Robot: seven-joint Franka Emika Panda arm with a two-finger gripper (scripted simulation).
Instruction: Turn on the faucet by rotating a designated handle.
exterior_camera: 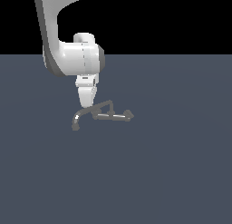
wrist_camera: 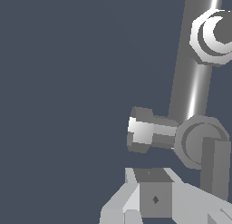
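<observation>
The faucet point(exterior_camera: 103, 113) is a small dull-grey tap on the flat floor. Its arched spout point(exterior_camera: 81, 115) curves down toward the exterior view's left. Its shiny crossbar point(exterior_camera: 114, 115) runs to an end knob point(exterior_camera: 129, 114) on the exterior view's right. My gripper point(exterior_camera: 86, 104) points down just behind the spout, at the left end of the crossbar. Its jaws look shut with nothing between them. In the wrist view the gripper point(wrist_camera: 150, 174) is close to a short shiny knob point(wrist_camera: 144, 130) on a round hub point(wrist_camera: 201, 141), from which the crossbar point(wrist_camera: 192, 87) leads to another round fitting point(wrist_camera: 213, 35).
The floor point(exterior_camera: 172, 173) is a plain dark blue-grey surface with nothing else on it. My white arm point(exterior_camera: 74, 55) hangs over the faucet from the upper left of the exterior view.
</observation>
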